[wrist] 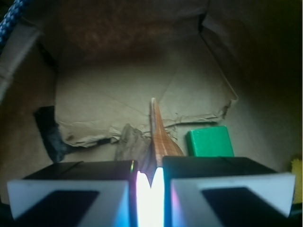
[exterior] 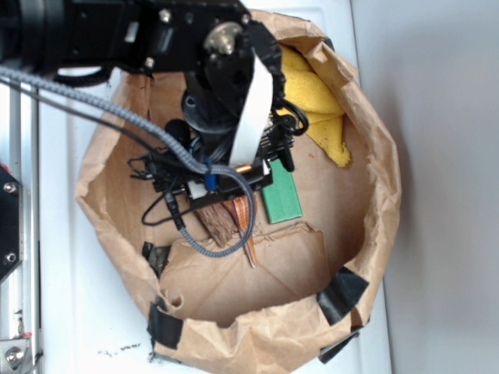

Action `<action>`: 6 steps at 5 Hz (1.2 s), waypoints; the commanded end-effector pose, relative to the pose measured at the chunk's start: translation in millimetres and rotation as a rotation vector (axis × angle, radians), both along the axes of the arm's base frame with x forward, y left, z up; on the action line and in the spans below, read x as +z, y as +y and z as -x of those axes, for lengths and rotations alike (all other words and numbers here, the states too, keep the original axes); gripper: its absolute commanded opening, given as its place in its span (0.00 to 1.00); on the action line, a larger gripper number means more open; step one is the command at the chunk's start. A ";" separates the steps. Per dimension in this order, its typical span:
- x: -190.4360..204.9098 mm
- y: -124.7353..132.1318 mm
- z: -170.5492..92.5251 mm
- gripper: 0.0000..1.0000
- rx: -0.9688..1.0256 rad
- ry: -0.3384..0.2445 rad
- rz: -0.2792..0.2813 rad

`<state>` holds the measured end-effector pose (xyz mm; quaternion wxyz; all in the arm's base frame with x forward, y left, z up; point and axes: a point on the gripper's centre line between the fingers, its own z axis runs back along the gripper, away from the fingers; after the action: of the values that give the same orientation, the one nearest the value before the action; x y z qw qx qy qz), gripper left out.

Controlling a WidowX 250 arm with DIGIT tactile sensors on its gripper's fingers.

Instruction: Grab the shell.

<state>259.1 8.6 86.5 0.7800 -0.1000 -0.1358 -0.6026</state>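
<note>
The shell (wrist: 160,135) is orange-brown and ridged. Its pointed tip reaches away from me over the brown paper floor. Its near end sits beyond and below my two black fingers, and my gripper (wrist: 150,174) is nearly shut but not holding it. In the exterior view the gripper (exterior: 238,193) hangs low inside the paper bag, with the shell (exterior: 244,216) sticking out below it toward the front. The arm and its cables hide the shell's near end there.
A dark-brown wood strip (exterior: 217,226) lies just left of the shell, and a green block (exterior: 281,196) just right of it. A yellow cloth (exterior: 321,105) rests against the back right wall of the paper bag (exterior: 383,179). Black tape (exterior: 341,294) patches the front rim.
</note>
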 end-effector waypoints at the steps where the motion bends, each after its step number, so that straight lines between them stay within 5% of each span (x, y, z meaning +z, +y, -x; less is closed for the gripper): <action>1: -1.4 -4.3 -1.1 1.00 -0.056 -0.041 -0.039; 3: -13.4 -25.1 -13.6 1.00 -0.088 -0.023 -0.042; 4: -31.1 -27.5 -18.3 1.00 -0.106 -0.001 -0.107; 5: -31.9 -32.4 -21.8 1.00 0.142 0.042 -0.139; 6: -21.8 -39.3 -22.8 1.00 0.387 0.086 -0.034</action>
<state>282.0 -27.8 44.4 0.8898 -0.1006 -0.0774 -0.4383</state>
